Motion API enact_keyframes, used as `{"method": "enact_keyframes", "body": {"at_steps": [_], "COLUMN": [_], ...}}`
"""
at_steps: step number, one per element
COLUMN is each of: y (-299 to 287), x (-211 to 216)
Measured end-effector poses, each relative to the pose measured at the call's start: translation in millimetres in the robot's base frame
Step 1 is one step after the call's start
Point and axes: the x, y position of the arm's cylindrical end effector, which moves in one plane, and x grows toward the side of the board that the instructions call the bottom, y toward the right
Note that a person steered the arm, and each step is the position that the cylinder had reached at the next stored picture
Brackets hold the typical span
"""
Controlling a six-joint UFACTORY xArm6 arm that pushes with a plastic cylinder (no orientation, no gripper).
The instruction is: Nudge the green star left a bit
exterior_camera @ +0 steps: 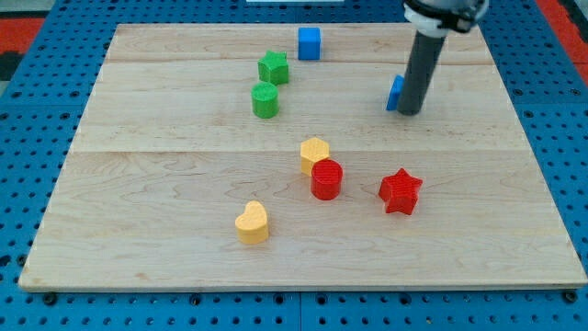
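The green star (273, 67) sits near the view's top, left of centre, on the wooden board (165, 230). A green cylinder (265, 99) stands just below it, close but apart. My tip (410, 112) is far to the right of the star, at the upper right of the board. It stands right beside a blue block (395, 93), which it partly hides. A blue cube (309, 42) lies above and to the right of the star.
A yellow hexagon-like block (314, 154) touches a red cylinder (326, 179) at the board's centre. A red star (400, 191) lies to their right. A yellow heart (252, 222) lies lower left. Blue pegboard surrounds the board.
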Motion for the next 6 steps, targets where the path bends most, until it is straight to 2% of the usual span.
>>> {"method": "enact_keyframes", "body": {"at_steps": [1,3,4,6], "y": [-17.4,-21.3,2.3,-108.8], "x": [-42.6,-82.3,-85.4,-71.5]}}
